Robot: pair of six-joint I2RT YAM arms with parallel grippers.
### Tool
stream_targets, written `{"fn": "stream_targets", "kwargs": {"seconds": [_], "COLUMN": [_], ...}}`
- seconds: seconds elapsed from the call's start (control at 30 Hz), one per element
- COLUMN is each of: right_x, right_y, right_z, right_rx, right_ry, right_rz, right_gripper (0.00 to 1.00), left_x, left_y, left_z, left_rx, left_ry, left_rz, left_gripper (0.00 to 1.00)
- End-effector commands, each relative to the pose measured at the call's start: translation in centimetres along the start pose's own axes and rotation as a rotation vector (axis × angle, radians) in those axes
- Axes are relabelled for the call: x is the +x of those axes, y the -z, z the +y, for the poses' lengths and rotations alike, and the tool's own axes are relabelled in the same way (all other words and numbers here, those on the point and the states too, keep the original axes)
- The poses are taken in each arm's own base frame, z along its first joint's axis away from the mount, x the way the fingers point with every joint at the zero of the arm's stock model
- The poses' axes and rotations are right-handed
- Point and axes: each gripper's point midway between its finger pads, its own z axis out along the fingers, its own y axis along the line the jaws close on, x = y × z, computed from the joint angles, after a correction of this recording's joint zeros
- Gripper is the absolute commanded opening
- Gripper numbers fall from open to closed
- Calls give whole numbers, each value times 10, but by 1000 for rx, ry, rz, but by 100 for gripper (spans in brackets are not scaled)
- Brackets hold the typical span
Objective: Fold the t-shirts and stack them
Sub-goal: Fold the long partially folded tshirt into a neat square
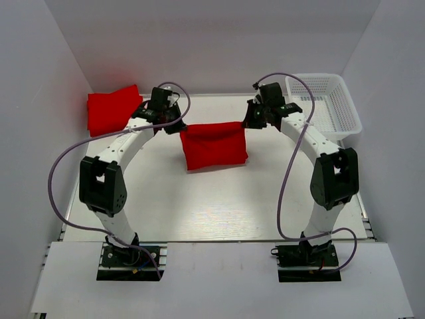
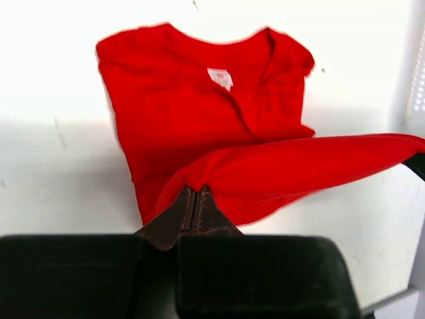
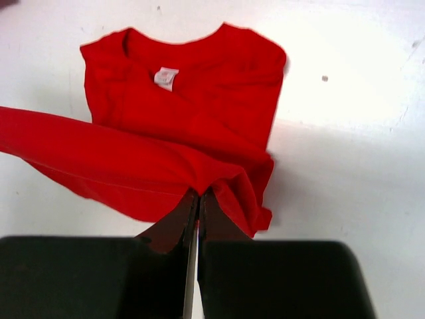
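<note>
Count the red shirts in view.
2. The held shirt hangs at centre, pinched between the left end effector and right end effector. The folded shirt lies at the far-left corner; more could be hidden under it.

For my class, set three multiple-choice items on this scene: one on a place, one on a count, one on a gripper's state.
1. Where does the white basket stand? A. far right corner of the table B. far left corner C. between the arms
2. How many red t-shirts show? A. one B. two C. three
3. The left gripper is: A. open B. shut on the held t-shirt C. shut on the basket

1 A: the top view shows it there.
2 B: one held, one folded t-shirt at far left.
3 B: it pinches red cloth in the left wrist view.
</note>
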Motion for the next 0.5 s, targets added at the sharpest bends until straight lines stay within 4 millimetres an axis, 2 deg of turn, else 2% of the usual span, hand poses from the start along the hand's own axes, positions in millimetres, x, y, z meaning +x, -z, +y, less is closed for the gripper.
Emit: {"fn": "stream_targets", "kwargs": {"seconds": [0.0, 0.03, 0.07, 0.1, 0.13, 0.2, 0.23, 0.27, 0.33, 0.37, 0.4, 0.43, 0.47], "right_x": [-38, -34, -37, -46, -46, -47, -55, -53, -65, -64, -68, -77, -70], "right_y": [-2, -11, -14, -13, -20, -30, -33, -43, -45, -52, -55, -53, -65], "right_z": [5, 1, 2, 5, 2, 0, 1, -6, -2, -5, -4, -1, -5], "right_rx": [-46, -45, -51, -62, -69, -75, -90, -84, -106, -106, -116, -128, -127], "right_ry": [31, 27, 30, 30, 30, 34, 45, 39, 49, 46, 48, 52, 41], "right_rz": [-96, -79, -90, -106, -100, -101, -130, -123, -157, -156, -167, -185, -156], "right_gripper": [0, 0, 0, 0, 0, 0, 0, 0, 0, 0, 0, 0, 0], "left_x": [-29, -29, -36, -33, -32, -44, -41, -43, -50, -54, -52, -55, -50], "left_y": [-7, -10, -13, -22, -26, -28, -37, -40, -45, -51, -54, -56, -65], "left_z": [0, 2, 1, 4, 9, 12, 14, 16, 17, 21, 23, 21, 26], "left_rx": [-33, -47, -51, -61, -87, -96, -105, -116, -125, -129, -134, -131, -142], "left_ry": [-7, -6, -7, -6, -5, 10, 11, 11, 11, 17, 18, 8, 9], "left_rz": [-81, -77, -90, -75, -76, -115, -101, -106, -126, -132, -125, -129, -111], "left_gripper": [0, 0, 0, 0, 0, 0, 0, 0, 0, 0, 0, 0, 0]}}
